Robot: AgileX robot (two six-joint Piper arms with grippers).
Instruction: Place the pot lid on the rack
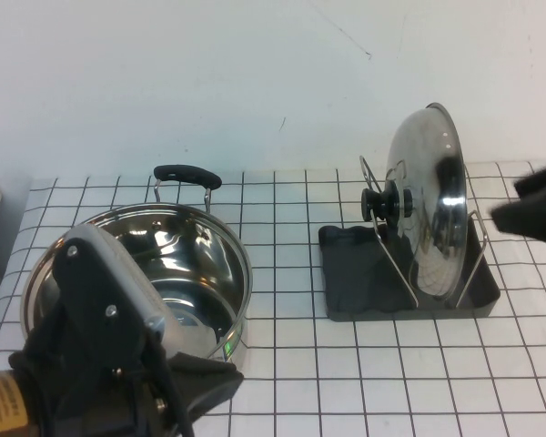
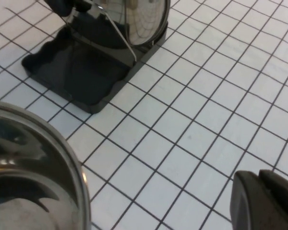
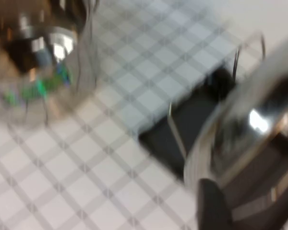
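Currently: Lid Seated on Rack, End Effectors Partly Obscured

Pot lid (image 1: 428,205) stands on edge in the rack (image 1: 409,273), knob toward the pot (image 1: 141,273) on the tiled tabletop (image 1: 346,364). My right end effector (image 1: 537,214) sits just beside the lid, cut off at the frame edge; it is partly open. My left end effector (image 2: 266,201), near the pot, is mostly hidden; it is closed.

Pot lid (image 1: 428,205): looking like mirror-polished steel, knob matt black. Rack (image 1: 408,291): appearing as dark grey smooth plastic with bright wire loops. Steel pot (image 1: 177,273): showing glossy reflective metal, black handle. Table (image 1: 346,382): presenting as smooth white gridded surface.
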